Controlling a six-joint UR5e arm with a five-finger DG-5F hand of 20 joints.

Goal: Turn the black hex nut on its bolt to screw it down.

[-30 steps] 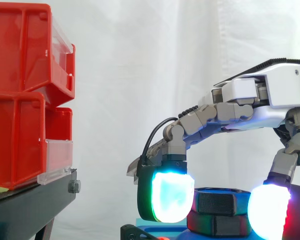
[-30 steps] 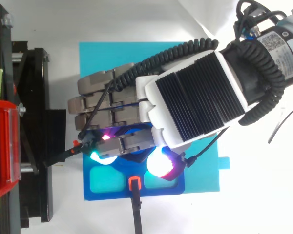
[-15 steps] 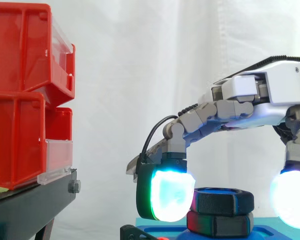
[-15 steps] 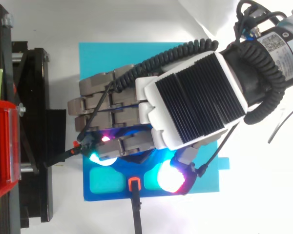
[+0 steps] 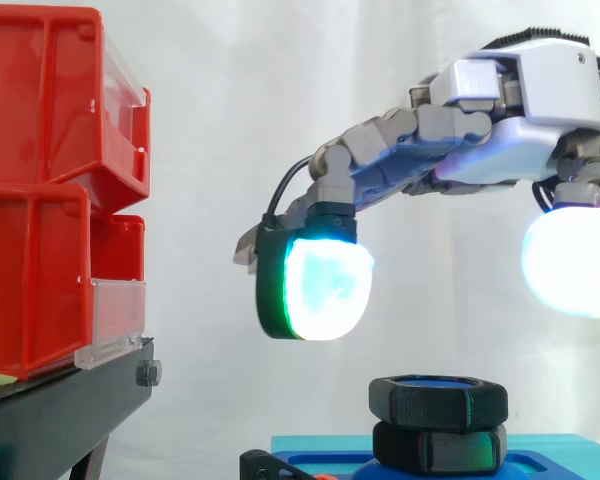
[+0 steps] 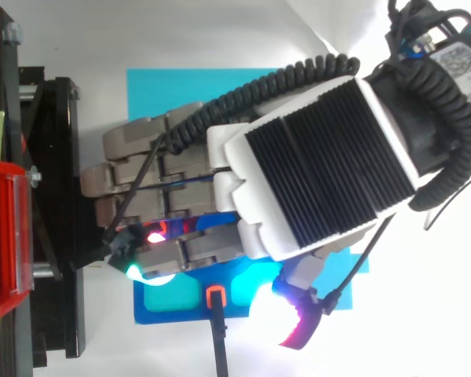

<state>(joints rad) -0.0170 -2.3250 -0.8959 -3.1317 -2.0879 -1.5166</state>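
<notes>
Hand (image 5: pixel 540 95) has lifted since the earlier frames. A second ago the finger pad and thumb pad sat at nut height on either side of the black hex nut (image 5: pixel 438 400). Half a second ago the thumb had already swung off. Now the whole hand is up and both pads hang clear above the nut.

Fingers are spread and loosely bent, holding nothing. The lit fingertip pad (image 5: pixel 325 290) is above and to the left of the nut in the side view. The thumb pad (image 5: pixel 572 262) is up near the right edge, well apart from the finger pad.

The nut sits on its bolt, with the blue bolt end (image 5: pixel 437 381) showing in its top face. A second black hex piece (image 5: pixel 438 447) is stacked right under the nut and touches it. The flats of the two are slightly out of line.

The stack stands on the blue fixture (image 6: pixel 220 310). In the top view the fixture lies in the lower-left corner of the cyan sheet (image 6: pixel 184 86), along the sheet's bottom edge. An orange clip (image 6: pixel 215 296) sits on the fixture's bottom edge.

The red bins (image 5: pixel 40 200) are on the black stand (image 5: pixel 50 420) at the left. Nothing touches them.
</notes>
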